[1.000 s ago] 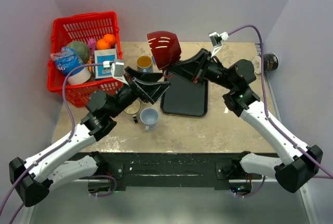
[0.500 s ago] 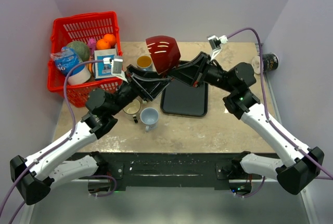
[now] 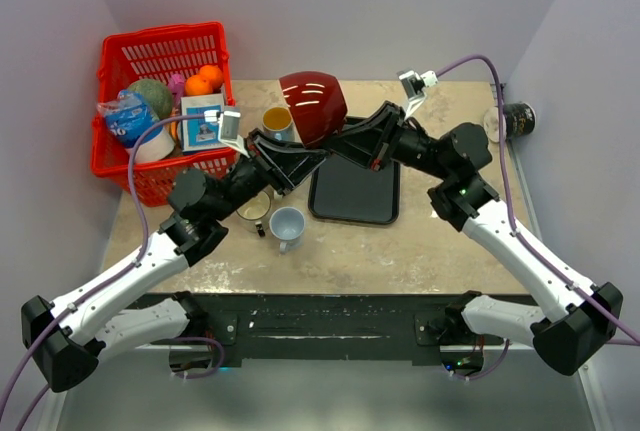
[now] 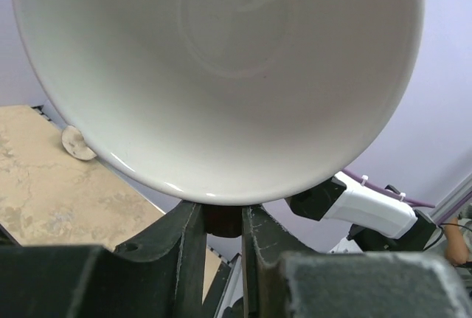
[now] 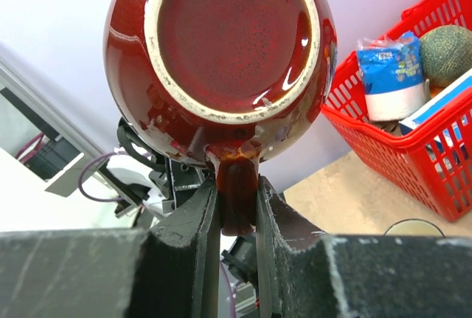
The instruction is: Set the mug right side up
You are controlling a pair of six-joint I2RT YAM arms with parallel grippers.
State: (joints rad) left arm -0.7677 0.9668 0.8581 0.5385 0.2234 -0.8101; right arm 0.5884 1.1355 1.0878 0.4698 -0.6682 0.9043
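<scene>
The mug is dark red outside and white inside, held in the air above the back of the table. Both grippers meet at its handle from opposite sides. My left gripper comes from the left; its view faces the mug's white inside, with the left gripper shut on the dark handle below the rim. My right gripper comes from the right; its view faces the mug's red base, with the right gripper shut on the handle.
A red basket with oranges, a melon and packets stands at the back left. A black tray lies under the arms. A yellow-filled cup, a pale blue cup and another cup are nearby. A dark can sits far right.
My left gripper moved up to the mug and closed on its handle. The right gripper kept its hold while the mug shifted slightly left and tilted.
</scene>
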